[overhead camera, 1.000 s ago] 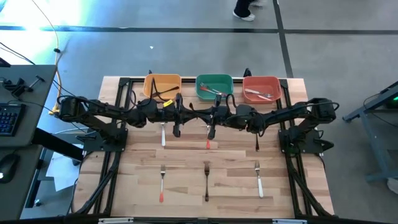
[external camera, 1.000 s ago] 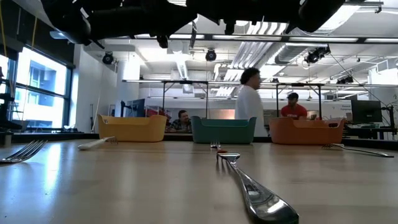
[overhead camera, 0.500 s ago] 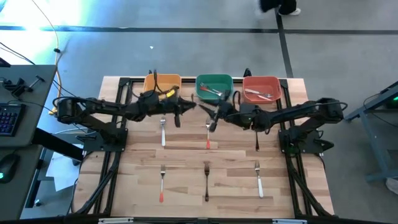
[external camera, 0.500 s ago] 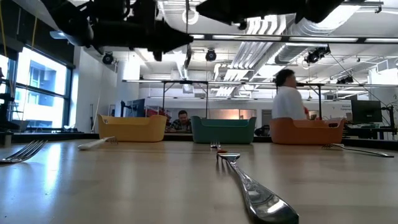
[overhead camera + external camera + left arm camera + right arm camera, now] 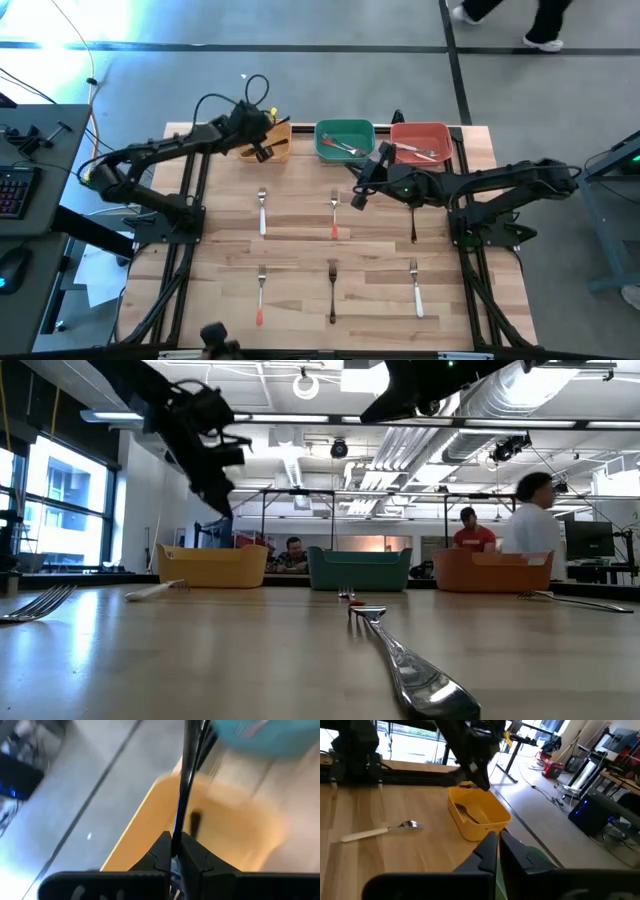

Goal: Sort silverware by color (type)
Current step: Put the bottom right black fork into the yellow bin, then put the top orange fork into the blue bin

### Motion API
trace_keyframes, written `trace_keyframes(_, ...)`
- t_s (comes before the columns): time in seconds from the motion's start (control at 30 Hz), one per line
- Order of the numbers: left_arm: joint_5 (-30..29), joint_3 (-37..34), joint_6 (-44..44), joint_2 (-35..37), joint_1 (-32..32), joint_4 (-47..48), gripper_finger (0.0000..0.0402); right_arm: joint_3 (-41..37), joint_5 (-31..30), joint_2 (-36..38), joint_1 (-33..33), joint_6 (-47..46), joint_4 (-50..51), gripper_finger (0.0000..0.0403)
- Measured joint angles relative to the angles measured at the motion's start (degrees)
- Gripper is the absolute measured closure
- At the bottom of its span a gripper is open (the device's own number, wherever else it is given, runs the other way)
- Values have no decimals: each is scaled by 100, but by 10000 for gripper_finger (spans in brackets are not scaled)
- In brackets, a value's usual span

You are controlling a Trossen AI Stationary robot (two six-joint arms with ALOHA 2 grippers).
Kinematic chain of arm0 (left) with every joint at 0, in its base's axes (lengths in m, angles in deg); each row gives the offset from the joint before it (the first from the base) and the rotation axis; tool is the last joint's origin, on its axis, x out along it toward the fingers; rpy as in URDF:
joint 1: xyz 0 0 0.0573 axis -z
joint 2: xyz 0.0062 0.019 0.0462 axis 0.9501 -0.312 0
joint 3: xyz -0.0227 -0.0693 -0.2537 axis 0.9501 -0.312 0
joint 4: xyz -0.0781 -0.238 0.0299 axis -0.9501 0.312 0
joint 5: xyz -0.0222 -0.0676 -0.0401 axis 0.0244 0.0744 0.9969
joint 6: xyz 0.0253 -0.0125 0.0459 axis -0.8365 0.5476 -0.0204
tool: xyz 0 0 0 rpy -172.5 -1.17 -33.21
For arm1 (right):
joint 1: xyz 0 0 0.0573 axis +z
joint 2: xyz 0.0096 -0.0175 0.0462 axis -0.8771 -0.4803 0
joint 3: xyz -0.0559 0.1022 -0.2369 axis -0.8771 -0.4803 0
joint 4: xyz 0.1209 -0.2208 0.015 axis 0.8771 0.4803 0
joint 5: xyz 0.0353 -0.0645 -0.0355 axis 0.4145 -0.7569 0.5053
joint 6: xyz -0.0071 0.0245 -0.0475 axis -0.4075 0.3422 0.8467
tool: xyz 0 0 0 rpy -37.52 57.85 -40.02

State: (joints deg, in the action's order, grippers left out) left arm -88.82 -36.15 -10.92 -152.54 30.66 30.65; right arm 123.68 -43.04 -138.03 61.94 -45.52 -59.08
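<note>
The wooden table (image 5: 300, 250) looks much as it did a second ago; what has changed is the two arms. Both were stretched high over the middle of it, and now the left arm has swung to the far edge and hangs over the yellow bin (image 5: 282, 138). The right arm has drawn back from the centre toward the green bin (image 5: 345, 126).

The left gripper (image 5: 262, 148) is pinching a thin black-handled piece (image 5: 186, 780), held over the yellow bin's opening, where something dark already lies. I take it this one is about to be dropped in. The right gripper (image 5: 358, 195) has its fingers pressed together with nothing between them, so it looks free for the next pick.

The rest of the silverware (image 5: 332, 290), six forks in two rows, has not moved and remains to be sorted. A few pieces already lie in the green bin and the red bin (image 5: 420, 126).

I can read no brand, label or writing anywhere.
</note>
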Motion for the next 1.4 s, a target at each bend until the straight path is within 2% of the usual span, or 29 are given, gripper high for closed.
trace_keyframes(0.2, 289, 210, -243, -887, -573, 226, 398, 0, 3, -2, 61, 15, -33, 399)
trace_keyframes(0.37, 349, 303, -189, -1468, -730, 263, 398, 0, 18, -2, 60, 13, 16, 399)
trace_keyframes(0.47, 298, 322, -126, -1629, -777, 236, 383, 0, 18, -3, 59, 17, 25, 398)
trace_keyframes(0.63, 273, 322, -88, -1608, -807, 245, 342, -2, 18, -4, 59, 5, 114, 398)
trace_keyframes(0.73, 265, 322, -62, -1419, -807, 255, 334, -2, 18, -4, 59, -145, 287, 398)
trace_keyframes(0.97, 309, 254, 271, -722, -486, 326, 373, -4, 236, -4, 59, -503, 1066, 398)
trace_keyframes(1.07, 496, -118, 485, -356, -213, -100, 395, -4, 538, -4, 59, -944, 1411, 398)
trace_keyframes(1.17, 661, -707, 871, 17, 97, -884, 398, -119, 759, -4, 59, -1331, 1510, 398)
trace_keyframes(1.4, 1123, -2326, 1874, 749, 817, -3531, 395, -634, 841, -245, 82, -2207, 1218, 396)
